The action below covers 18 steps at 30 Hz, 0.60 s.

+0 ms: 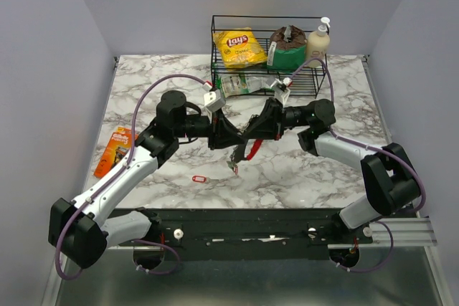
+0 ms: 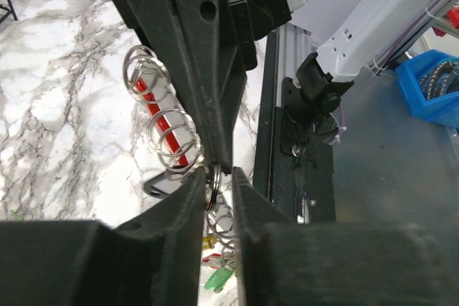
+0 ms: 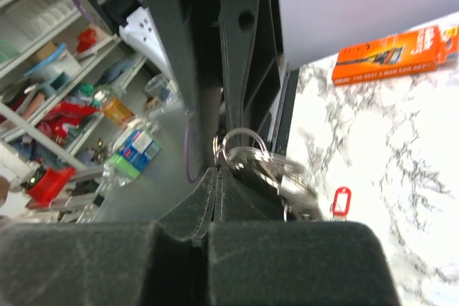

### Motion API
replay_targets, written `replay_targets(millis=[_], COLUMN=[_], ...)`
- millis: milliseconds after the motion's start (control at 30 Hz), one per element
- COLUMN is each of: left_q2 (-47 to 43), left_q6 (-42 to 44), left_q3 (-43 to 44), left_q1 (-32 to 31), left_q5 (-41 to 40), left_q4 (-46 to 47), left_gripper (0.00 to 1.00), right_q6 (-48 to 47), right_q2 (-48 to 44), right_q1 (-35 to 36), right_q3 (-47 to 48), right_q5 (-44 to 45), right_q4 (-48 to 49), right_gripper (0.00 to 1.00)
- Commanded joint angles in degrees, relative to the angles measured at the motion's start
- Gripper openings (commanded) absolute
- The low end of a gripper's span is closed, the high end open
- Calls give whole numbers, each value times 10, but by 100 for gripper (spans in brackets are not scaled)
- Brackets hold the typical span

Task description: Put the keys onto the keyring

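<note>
Both grippers meet above the middle of the table. My left gripper [image 1: 231, 136] comes from the left, my right gripper [image 1: 252, 132] from the right. The bunch hangs between them: a red oval loop [image 1: 252, 150] and a silvery-grey flat piece [image 1: 234, 165]. In the left wrist view the thin keyring [image 2: 214, 183] stands edge-on in the slim gap of my left gripper [image 2: 219, 185], with coiled rings, the red loop [image 2: 163, 116] and a green-tagged key [image 2: 219, 277] around it. In the right wrist view my right gripper [image 3: 217, 171] is shut on the keyring [image 3: 240, 140]; silvery keys [image 3: 283, 173] hang beside it.
A lone red tag [image 1: 199, 178] lies on the marble near the front; it also shows in the right wrist view [image 3: 341, 201]. An orange razor pack [image 1: 115, 150] lies at the left edge. A black wire basket [image 1: 215, 41] at the back holds a Lay's bag [image 1: 240, 46] and a bottle [image 1: 317, 42].
</note>
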Motion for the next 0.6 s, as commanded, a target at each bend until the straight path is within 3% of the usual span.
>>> replay_targets(millis=[0,133,333,567], left_q2=[-12,-22,-34,-20], left_q6=[0,0,-5,-12], left_q3=[9,2,-13,-41], left_q1=[-42,-38,-29,-22], left_q5=[65,61,24,-45], left_q4=[-12,-14,-3,0], left_gripper=[39,43,37,37], right_q6=[-34,-40,-39,-57], right_q2=[-11,-18,-12,-2], right_q1=[9,9,9,9], right_q3=[7,5,0,-34], right_q5=[105,105,105,104], right_q4=[33,32,40,33], right_gripper=[1,1,1,1])
